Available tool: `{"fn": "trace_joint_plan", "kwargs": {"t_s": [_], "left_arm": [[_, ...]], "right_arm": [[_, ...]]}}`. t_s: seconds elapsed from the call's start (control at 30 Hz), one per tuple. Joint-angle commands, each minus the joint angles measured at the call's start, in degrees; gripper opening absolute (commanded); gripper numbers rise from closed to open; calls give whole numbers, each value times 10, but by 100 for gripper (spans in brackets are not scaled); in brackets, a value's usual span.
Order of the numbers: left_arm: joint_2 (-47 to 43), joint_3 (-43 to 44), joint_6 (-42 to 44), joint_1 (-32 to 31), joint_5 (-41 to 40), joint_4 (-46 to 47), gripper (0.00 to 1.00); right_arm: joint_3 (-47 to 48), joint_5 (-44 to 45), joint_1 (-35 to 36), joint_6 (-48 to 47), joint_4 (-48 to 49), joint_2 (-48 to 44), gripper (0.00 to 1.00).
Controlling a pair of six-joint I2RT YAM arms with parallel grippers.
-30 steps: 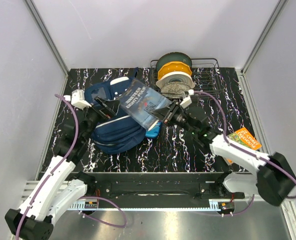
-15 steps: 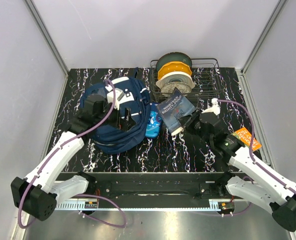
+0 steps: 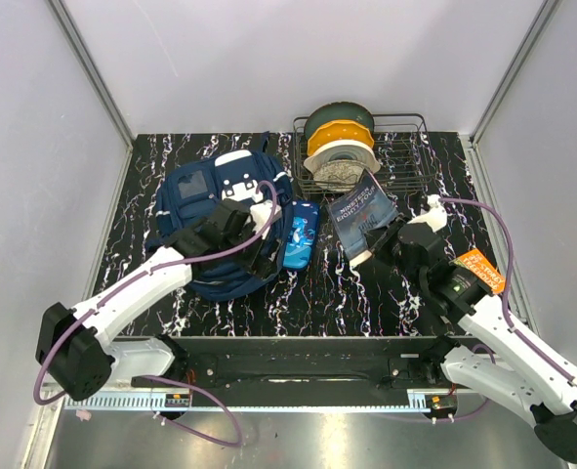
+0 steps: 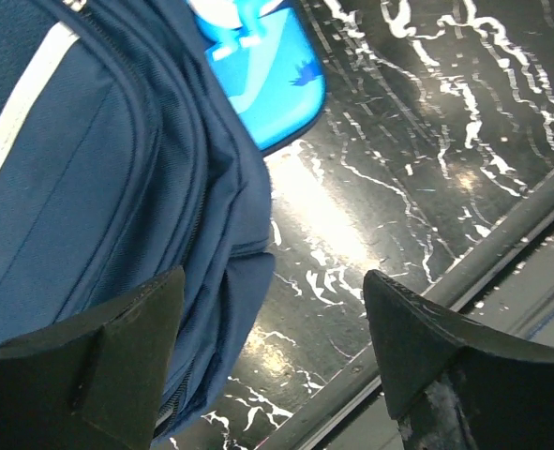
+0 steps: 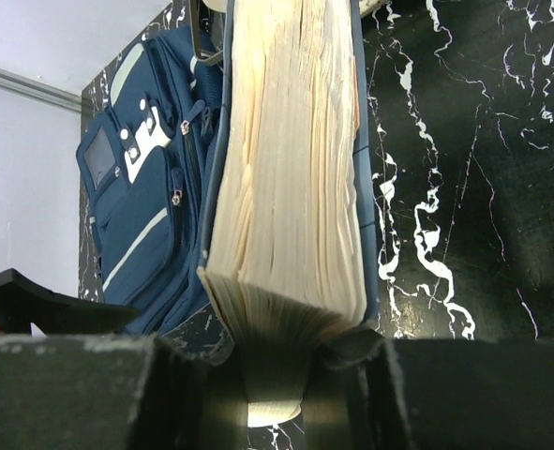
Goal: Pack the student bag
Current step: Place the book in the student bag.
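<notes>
Navy student bag (image 3: pixel 192 195), white patches, thin stripe, right hand (image 5: pixel 277 370) gripping book (image 5: pixel 291 187)

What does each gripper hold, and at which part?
The right gripper clamps the book at one end, across both covers. The left gripper is open and empty.

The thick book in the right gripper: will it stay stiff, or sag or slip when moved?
The book looks thick, so probably heavy for its size. Its cover seems soft and the pages fan slightly, so it may flex. The right gripper pinches only one edge, so it could pivot or slip.
</notes>
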Motion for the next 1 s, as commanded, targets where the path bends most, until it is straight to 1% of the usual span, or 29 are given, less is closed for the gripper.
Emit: {"fn": "trace_joint_plan", "kwargs": {"t_s": [0.0, 0.27, 0.37, 0.57, 0.7, 0.73, 0.83, 0.97], "left_arm": [[12, 11, -3, 1, -66, 5, 80], [61, 34, 3, 0, -51, 3, 69], [78, 36, 2, 1, -68, 4, 59], [100, 41, -12, 0, -127, 12, 56], [90, 43, -14, 1, -142, 21, 54], [81, 36, -16, 1, -143, 27, 55], [52, 29, -19, 0, -156, 43, 67], [6, 7, -21, 0, -160, 78, 77]], "right_arm": [[40, 22, 0, 2, 65, -3, 0], [38, 7, 0, 6, 72, 5, 0], [39, 6, 0, 4, 72, 5, 0], [40, 2, 0, 0, 72, 7, 0], [39, -2, 0, 0, 73, 11, 0], [38, -4, 0, 0, 74, 11, 0], [34, -5, 0, 2, 74, 10, 0], [28, -5, -1, 7, 76, 8, 1]]}}
